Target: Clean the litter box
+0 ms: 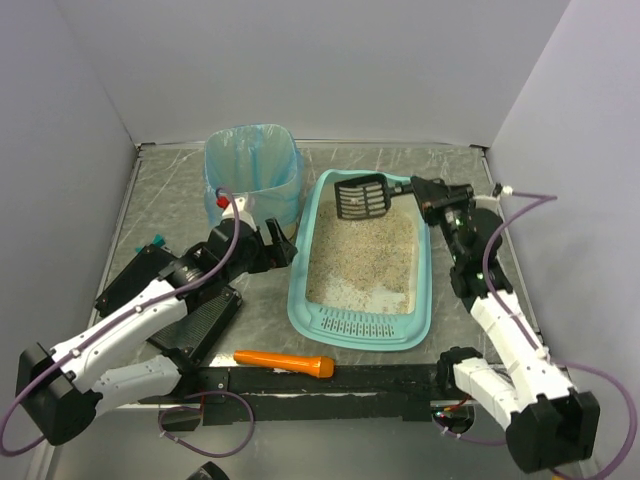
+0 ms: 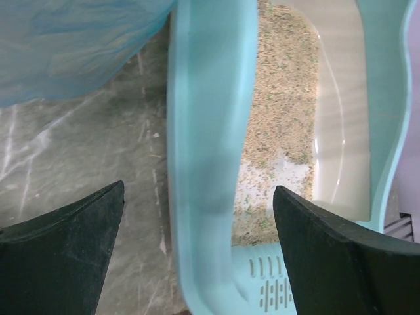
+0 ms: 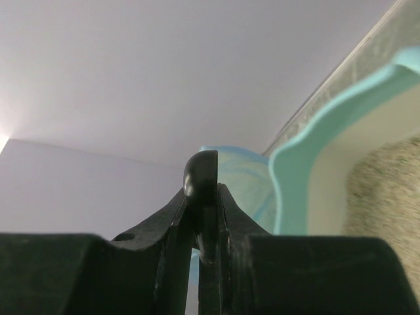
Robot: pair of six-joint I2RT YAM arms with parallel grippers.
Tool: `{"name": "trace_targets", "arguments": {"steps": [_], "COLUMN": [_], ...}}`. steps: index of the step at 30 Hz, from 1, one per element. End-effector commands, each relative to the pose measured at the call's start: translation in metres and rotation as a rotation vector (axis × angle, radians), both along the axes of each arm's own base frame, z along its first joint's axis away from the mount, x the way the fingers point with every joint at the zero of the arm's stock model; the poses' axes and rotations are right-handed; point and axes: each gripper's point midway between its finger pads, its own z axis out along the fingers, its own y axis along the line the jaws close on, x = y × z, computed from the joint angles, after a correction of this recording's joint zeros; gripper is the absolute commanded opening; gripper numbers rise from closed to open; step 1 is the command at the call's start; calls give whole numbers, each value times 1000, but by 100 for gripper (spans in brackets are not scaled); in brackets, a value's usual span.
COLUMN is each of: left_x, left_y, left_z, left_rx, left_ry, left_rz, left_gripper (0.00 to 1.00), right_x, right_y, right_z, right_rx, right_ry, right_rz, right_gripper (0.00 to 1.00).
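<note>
A grey marbled table [image 1: 170,190], closed in by pale walls [image 1: 300,60] on three sides, is seen from above, with two white-and-black arms reaching in from its near edge. The litter box [image 1: 365,325] is set lengthwise right of centre, its slotted lip toward the arms and its right rim well in from the table's right edge. Beige litter [image 1: 365,255] is spread across its floor, thinner at the near end. A blue-bagged bin [image 1: 255,165] is stood just beside the box's far left corner. A flat black case [image 1: 195,325] is partly covered by the left arm. A black slotted scoop [image 1: 362,200] is held at the far end of the box, its handle clenched in the right gripper [image 1: 428,195] — the wrist view shows the jaws pressed tight on the rounded handle end. The left gripper [image 1: 280,245] is placed in front of the bin, its fingers [image 2: 59,262] spread wide with nothing between them and the box's left rim just ahead. An orange-handled tool [image 1: 285,362] is laid on the bare strip between the lip and the black base rail [image 1: 330,380]. Open tabletop is left along the left wall.
</note>
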Motion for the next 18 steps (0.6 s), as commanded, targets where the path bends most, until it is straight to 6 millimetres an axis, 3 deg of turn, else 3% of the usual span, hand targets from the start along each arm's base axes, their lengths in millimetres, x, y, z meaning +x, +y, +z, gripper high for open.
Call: {"name": "trace_targets", "arguments": {"steps": [1, 2, 4, 5, 6, 7, 8, 9, 10, 11, 12, 13, 14, 15, 16, 17, 18], "left_x": [-4, -8, -11, -13, -14, -15, -16, -18, -18, -19, -21, -22, -25, -25, -26, -28, -29], "left_y": [18, 22, 27, 30, 30, 30, 31, 31, 32, 35, 36, 37, 41, 43, 43, 45, 46], "left_z": [4, 5, 4, 5, 6, 7, 8, 8, 6, 8, 7, 7, 5, 5, 5, 5, 5], "left_rx": [-6, -11, -11, -21, -27, -42, -50, -57, -60, -64, -62, -63, -59, -58, -64, -68, -72], "left_ry": [-21, -27, -25, -30, -29, -30, -31, -31, -26, -31, -30, -27, -23, -23, -22, -23, -23], "left_rz": [67, 68, 87, 91, 92, 98, 97, 95, 100, 108, 108, 115, 122, 127, 130, 132, 136], "left_gripper": [97, 97, 97, 97, 97, 97, 97, 97, 97, 97, 97, 97, 97, 97, 97, 97, 97], "right_x": [25, 27, 44, 46, 61, 66, 71, 86, 91, 99, 113, 120, 125, 137, 141, 146, 160], "right_y": [13, 23, 38, 51, 61, 70, 77, 94, 102, 109, 126, 135, 145, 166, 175, 186, 200], "right_z": [28, 51, 54, 79, 73, 79, 103, 87, 108, 108, 92, 95, 114, 92, 114, 113, 92], "right_rx": [15, 27, 16, 30, 10, 6, 16, -9, -1, -7, -36, -57, -71, -143, -160, -194, -277], "right_ry": [39, 8, 21, -13, 11, 4, -32, 13, -22, -17, 8, -10, -56, -22, -76, -88, -81], "right_rz": [-26, -7, 11, 37, 47, 61, 61, 77, 83, 86, 107, 121, 135, 162, 169, 180, 195], "right_gripper": [0, 0, 0, 0, 0, 0, 0, 0, 0, 0, 0, 0, 0, 0, 0, 0, 0]}}
